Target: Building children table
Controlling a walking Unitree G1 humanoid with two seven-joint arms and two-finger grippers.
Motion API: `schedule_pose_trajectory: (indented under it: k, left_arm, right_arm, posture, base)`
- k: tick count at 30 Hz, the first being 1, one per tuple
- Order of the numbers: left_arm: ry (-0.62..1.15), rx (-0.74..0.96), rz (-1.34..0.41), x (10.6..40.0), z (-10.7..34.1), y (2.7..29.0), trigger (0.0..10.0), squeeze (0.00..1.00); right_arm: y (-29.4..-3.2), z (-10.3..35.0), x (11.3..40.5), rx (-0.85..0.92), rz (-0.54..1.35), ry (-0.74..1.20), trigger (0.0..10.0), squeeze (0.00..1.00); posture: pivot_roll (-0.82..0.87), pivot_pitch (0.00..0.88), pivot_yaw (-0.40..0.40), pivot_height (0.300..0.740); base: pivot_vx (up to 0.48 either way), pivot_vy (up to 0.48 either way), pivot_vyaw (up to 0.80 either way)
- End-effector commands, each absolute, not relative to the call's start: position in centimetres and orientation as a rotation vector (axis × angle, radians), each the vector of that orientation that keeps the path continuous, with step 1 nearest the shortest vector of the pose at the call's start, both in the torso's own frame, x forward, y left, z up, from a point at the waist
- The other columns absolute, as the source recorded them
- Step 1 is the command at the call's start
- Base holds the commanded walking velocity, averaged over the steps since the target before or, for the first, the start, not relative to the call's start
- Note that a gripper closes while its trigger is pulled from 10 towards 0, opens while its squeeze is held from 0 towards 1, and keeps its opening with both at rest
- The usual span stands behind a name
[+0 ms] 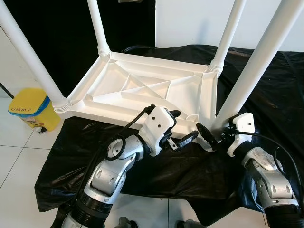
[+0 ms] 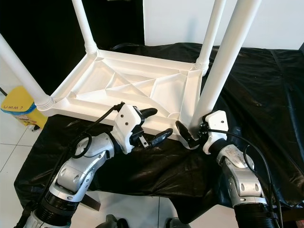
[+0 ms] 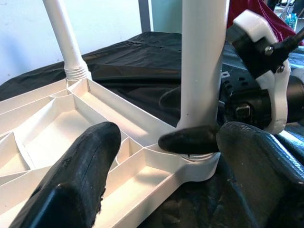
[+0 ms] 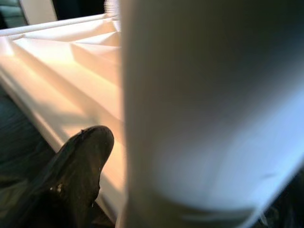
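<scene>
Right gripper (image 1: 213, 135) grips leg (image 1: 256, 71) base; left gripper (image 1: 183, 128) beside

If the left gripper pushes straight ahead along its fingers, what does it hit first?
Probably the right gripper's black finger, in front of the white plastic table leg at the near right corner, just above its socket in the upturned white tabletop. The left gripper is open and points at it; the depth is uncertain.

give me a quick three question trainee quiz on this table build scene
1. True or false: the white plastic tabletop lies upside down on the black sheet.
2. How many white tube legs stand in its corner sockets?
3. Which gripper is at the base of the nearest white leg? A) left gripper B) right gripper

Key: 1 true; 2 four; 3 B
</scene>
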State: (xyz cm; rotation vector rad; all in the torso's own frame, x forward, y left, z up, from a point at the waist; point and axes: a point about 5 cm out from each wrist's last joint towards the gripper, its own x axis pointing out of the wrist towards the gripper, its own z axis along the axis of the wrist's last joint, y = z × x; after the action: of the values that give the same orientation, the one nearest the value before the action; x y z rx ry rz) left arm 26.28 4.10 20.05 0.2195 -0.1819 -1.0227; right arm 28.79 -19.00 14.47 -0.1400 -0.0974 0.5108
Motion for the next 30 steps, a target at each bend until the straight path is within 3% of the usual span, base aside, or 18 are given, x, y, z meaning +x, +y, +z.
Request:
schedule_pose_trajectory:
  k: [1, 2, 3, 5, 11, 12, 25, 29, 30]
  left_arm:
    - [-0.187, 0.221, -1.018, 26.3, 20.0, 4.0, 10.0, 0.00]
    - [-0.187, 0.219, -1.020, 26.2, 20.1, 4.0, 10.0, 0.00]
    - [-0.187, 0.219, -1.020, 26.2, 20.1, 4.0, 10.0, 0.00]
    - [-0.185, 0.218, -1.021, 26.1, 20.0, 4.1, 10.0, 0.00]
    - [-0.183, 0.216, -1.020, 26.0, 20.0, 4.1, 10.0, 0.00]
    - [-0.184, 0.214, -1.021, 26.0, 20.0, 4.1, 10.0, 0.00]
    - [-0.180, 0.204, -1.035, 25.7, 19.9, 3.9, 10.0, 0.00]
    - [-0.178, 0.202, -1.038, 25.7, 19.8, 3.8, 10.0, 0.00]
    - [-0.176, 0.199, -1.039, 25.7, 19.7, 3.8, 10.0, 0.00]
  right_arm:
    - [-19.1, 14.2, 29.0, -0.159, 0.534, -0.082, 10.0, 0.00]
    - [-19.1, 13.9, 29.2, -0.163, 0.546, -0.068, 4.8, 0.00]
    - [-19.1, 13.9, 29.2, -0.163, 0.546, -0.068, 4.8, 0.00]
    - [-19.3, 13.4, 29.1, -0.159, 0.556, -0.042, 0.0, 0.00]
    - [-19.6, 12.7, 28.8, -0.147, 0.557, -0.014, 0.0, 0.00]
    - [-19.8, 12.6, 28.7, -0.143, 0.546, -0.006, 10.0, 0.00]
    - [-20.2, 11.7, 28.0, -0.097, 0.457, -0.003, 10.0, 0.00]
    - [-20.1, 11.0, 27.4, -0.103, 0.326, 0.021, 10.0, 0.00]
    - [-19.8, 10.4, 26.9, -0.108, 0.208, 0.038, 10.0, 0.00]
  posture:
    - [-0.13, 0.093, 0.025, 0.740]
    - [-0.13, 0.096, 0.025, 0.740]
    - [-0.13, 0.096, 0.025, 0.740]
    - [-0.13, 0.100, 0.027, 0.740]
    - [-0.13, 0.101, 0.028, 0.740]
    - [-0.14, 0.103, 0.028, 0.740]
    - [-0.15, 0.107, 0.035, 0.740]
    - [-0.16, 0.107, 0.037, 0.740]
    - [-0.16, 0.110, 0.034, 0.740]
  base:
    - [0.000, 0.000, 0.00]
    - [0.000, 0.000, 0.00]
    - [0.000, 0.000, 0.00]
    - [0.000, 0.000, 0.00]
    - [0.000, 0.000, 0.00]
    - [0.000, 0.000, 0.00]
    - [0.000, 0.000, 0.00]
    - [0.000, 0.000, 0.00]
    - [0.000, 0.000, 0.00]
